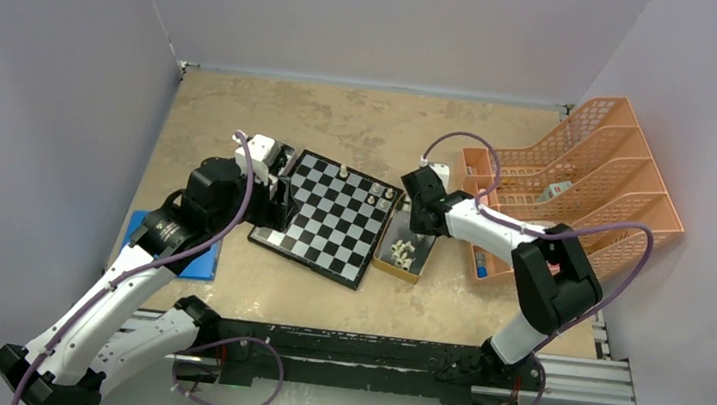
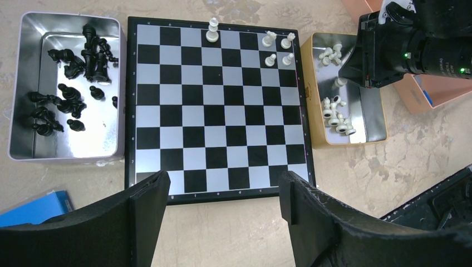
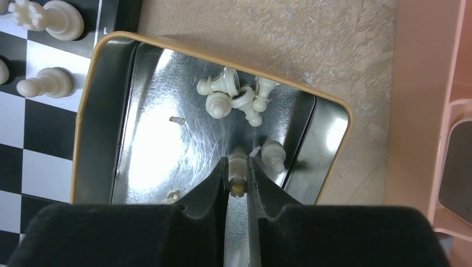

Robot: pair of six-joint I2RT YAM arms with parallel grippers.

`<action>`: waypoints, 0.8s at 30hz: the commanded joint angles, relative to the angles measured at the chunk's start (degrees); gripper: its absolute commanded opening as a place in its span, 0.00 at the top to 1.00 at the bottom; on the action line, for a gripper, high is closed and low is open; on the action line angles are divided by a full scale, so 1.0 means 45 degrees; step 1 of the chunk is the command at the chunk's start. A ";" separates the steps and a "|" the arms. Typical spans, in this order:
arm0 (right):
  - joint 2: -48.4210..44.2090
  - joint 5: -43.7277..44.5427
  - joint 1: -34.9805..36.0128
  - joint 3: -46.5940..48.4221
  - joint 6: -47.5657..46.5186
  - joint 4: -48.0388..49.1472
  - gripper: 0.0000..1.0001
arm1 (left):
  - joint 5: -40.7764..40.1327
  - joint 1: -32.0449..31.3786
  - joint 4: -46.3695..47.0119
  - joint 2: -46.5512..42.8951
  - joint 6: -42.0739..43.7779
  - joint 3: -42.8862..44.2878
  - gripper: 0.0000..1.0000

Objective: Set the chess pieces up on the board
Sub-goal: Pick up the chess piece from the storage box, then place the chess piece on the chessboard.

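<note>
The board [image 2: 217, 105] lies flat between two metal trays. Several cream-white chess pieces [image 2: 278, 49] stand at its far right corner, and one taller white piece [image 2: 212, 30] stands on the far row. The black pieces [image 2: 72, 83] lie heaped in the silver tray [image 2: 16, 83]. My left gripper [image 2: 222, 189] hangs open over the board's near edge, holding nothing. My right gripper [image 3: 238, 161] reaches into the gold-rimmed tray [image 3: 83, 111] and is shut on a white piece [image 3: 237, 167]. More loose white pieces [image 3: 234, 94] lie beyond it, and one [image 3: 274, 156] lies just right of the fingers.
An orange slotted rack [image 1: 588, 176] stands at the right, close behind the right arm. A blue flat object [image 1: 197, 261] lies left of the board [image 1: 333, 218], beside the left arm. Grey walls close the table in on three sides.
</note>
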 commanded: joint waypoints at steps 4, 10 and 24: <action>-0.1333 0.0335 0.0038 0.0639 -0.0133 -0.0268 0.88 | 0.0043 0.0021 0.0502 -0.0145 0.0174 -0.0065 0.28; -0.1839 0.0306 0.0379 0.1971 -0.0181 -0.0708 0.89 | -0.0032 0.0012 0.0489 -0.0266 0.0115 -0.0054 0.28; 0.0685 -0.0631 0.2568 0.5392 -0.0435 0.0485 0.89 | -0.1512 0.0012 0.0412 -0.1201 -0.0126 -0.0063 0.28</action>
